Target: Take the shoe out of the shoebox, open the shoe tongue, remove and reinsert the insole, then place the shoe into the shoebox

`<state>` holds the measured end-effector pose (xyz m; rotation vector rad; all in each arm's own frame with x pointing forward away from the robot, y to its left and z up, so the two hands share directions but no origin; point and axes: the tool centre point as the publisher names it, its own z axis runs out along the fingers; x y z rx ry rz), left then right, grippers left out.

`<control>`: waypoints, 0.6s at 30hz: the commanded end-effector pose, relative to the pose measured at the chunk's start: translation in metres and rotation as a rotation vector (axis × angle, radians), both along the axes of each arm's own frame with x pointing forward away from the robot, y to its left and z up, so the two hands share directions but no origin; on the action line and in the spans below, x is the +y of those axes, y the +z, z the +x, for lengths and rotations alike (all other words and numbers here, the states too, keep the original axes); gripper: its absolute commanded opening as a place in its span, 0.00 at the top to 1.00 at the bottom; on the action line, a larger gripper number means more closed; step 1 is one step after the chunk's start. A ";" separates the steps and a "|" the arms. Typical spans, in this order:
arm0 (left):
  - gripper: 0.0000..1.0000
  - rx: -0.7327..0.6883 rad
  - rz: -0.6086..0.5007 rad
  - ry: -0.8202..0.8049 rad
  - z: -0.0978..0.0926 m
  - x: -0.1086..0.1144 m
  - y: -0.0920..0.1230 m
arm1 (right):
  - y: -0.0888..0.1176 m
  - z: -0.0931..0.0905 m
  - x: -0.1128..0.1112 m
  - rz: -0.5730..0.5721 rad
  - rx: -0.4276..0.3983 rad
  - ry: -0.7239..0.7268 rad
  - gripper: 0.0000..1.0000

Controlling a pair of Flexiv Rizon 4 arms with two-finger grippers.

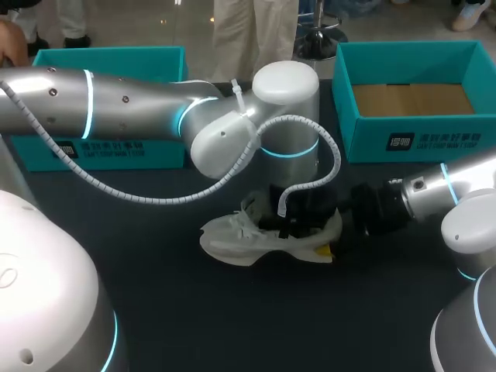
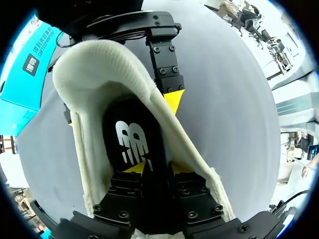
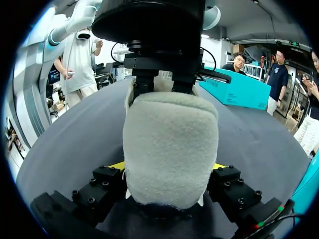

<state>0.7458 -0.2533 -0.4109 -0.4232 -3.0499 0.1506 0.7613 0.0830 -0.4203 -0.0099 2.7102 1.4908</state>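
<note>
**Shoe check, mid-table**

Found white shoe (image 1: 248,236) on dark table (image 1: 155,310), toe pointing to 9 o'clock. Noted right gripper (image 3: 168,167) clamped on heel from 3 o'clock, 1 finger per side. Noted left gripper (image 2: 153,169) lowered into shoe opening, pinching black insole (image 2: 132,134). Recorded 2 teal shoeboxes, left shoebox (image 1: 108,58) at 10 o'clock and right shoebox (image 1: 403,143) at 2 o'clock of shoe, both apart from it.

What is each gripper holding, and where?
Right gripper clamps the white shoe by its heel; left gripper, inside the shoe, pinches the black insole.
</note>
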 end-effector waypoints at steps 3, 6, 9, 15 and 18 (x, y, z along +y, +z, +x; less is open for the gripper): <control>1.00 -0.112 -0.042 0.043 -0.006 -0.003 -0.030 | 0.001 0.001 0.002 -0.003 0.001 -0.002 1.00; 1.00 -0.137 -0.053 0.047 -0.004 -0.003 -0.031 | 0.001 0.001 0.002 -0.003 0.001 -0.002 1.00; 1.00 -0.152 -0.056 0.062 -0.003 -0.003 -0.033 | 0.001 0.001 0.002 -0.003 0.001 -0.002 1.00; 1.00 -0.161 -0.086 0.095 0.001 0.001 -0.024 | 0.001 0.001 0.002 -0.003 0.001 -0.002 1.00; 1.00 -0.164 -0.094 0.110 0.004 0.004 -0.015 | 0.001 0.001 0.002 -0.003 0.001 -0.002 1.00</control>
